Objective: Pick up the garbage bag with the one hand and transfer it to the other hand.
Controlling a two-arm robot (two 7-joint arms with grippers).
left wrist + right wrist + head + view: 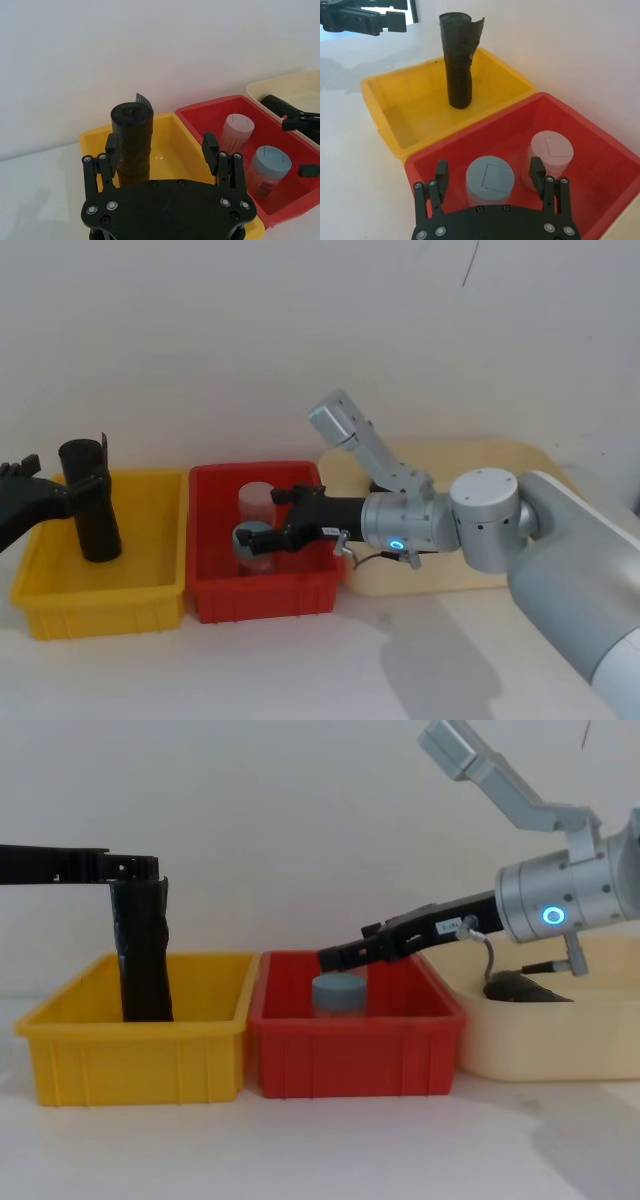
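Fingers (111, 150) spread beside the upright garbage bag (132, 142), my left gripper (161, 150) must close next; right gripper (490, 176) waits open.

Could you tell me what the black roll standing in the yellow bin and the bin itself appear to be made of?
The garbage bag looks like thin plastic film rolled tight: dark, slightly glossy, crinkled, with a loose flap at the top. The yellow bin seems to be rigid moulded plastic, smooth with a soft sheen and a thick rim.
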